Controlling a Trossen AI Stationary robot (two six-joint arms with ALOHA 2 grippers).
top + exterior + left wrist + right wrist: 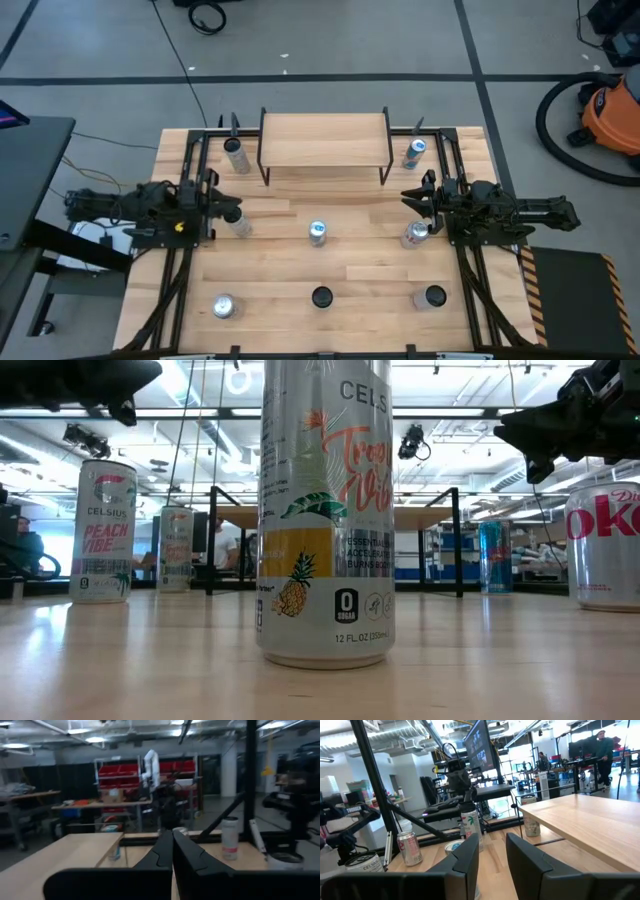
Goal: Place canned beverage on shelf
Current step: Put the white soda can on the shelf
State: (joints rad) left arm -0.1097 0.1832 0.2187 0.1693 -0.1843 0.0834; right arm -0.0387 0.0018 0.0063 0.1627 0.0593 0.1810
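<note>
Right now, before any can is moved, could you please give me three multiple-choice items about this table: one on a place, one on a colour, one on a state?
1. Where does the shelf stand?
A. At the middle of the table's far edge
B. At the near edge, by the left arm
C. Off the table, on the floor

2. What colour is the can beside the shelf on the right arm's side?
A. Red
B. Blue
C. Black

3. How is the left pincer?
A. Shut on a can
B. Wide open
C. Shut and empty

Answers:
1 A: the high view shows the shelf centred at the far edge of the table.
2 B: that can is blue.
3 C: in its wrist view, the left pincer has its fingers together, with nothing between them.
</note>
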